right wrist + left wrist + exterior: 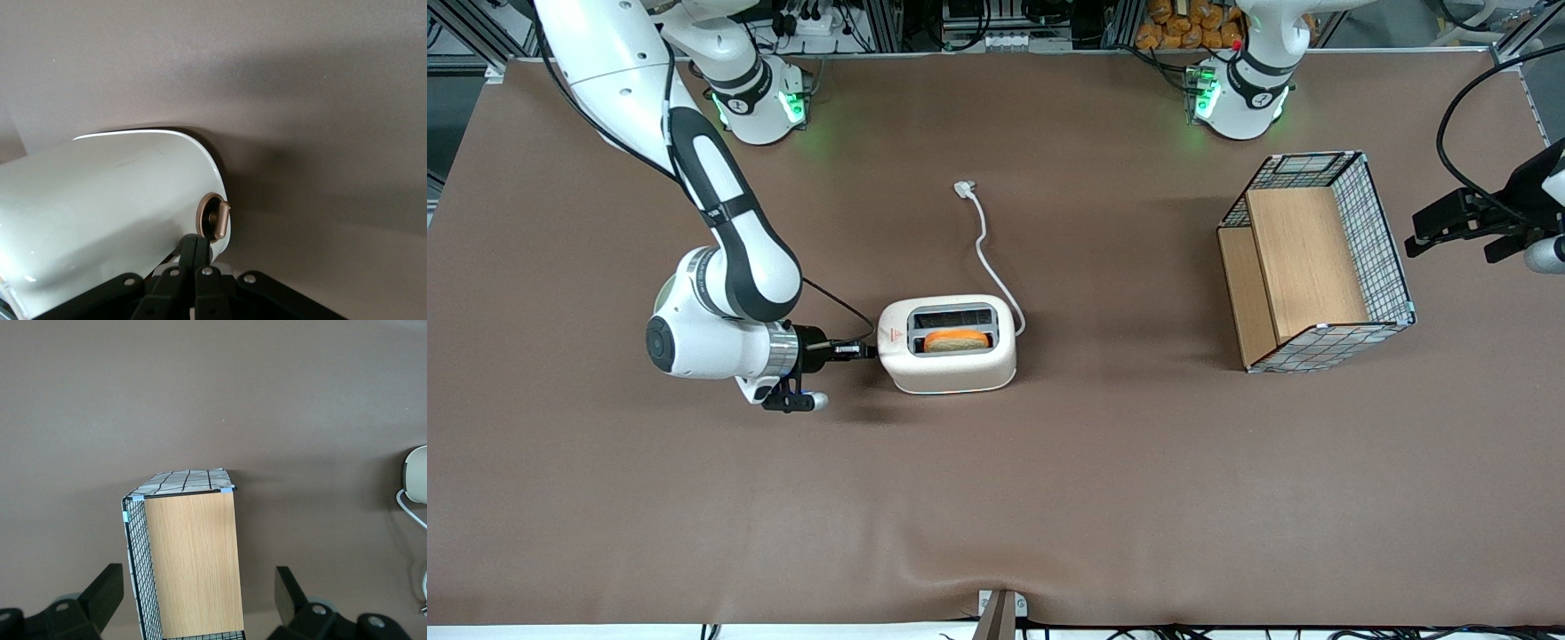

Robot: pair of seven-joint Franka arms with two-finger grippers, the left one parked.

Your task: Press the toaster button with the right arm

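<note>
The toaster (947,345) stands on the brown table (1049,498), about in the middle between the two ends, with a slice of toast (956,340) in the slot nearer to the front camera. The right arm (725,267) reaches steeply down, and its gripper (863,350) is at the short end of the toaster that carries the red triangle mark (888,335). In the right wrist view the fingers (195,257) are pressed together, holding nothing, and their tips rest at the toaster wall just beside the small round button (215,217). The white cord (989,258) runs from the toaster toward the robot bases. A wire basket (1316,258) with wooden boards stands toward the parked arm's end of the table.
</note>
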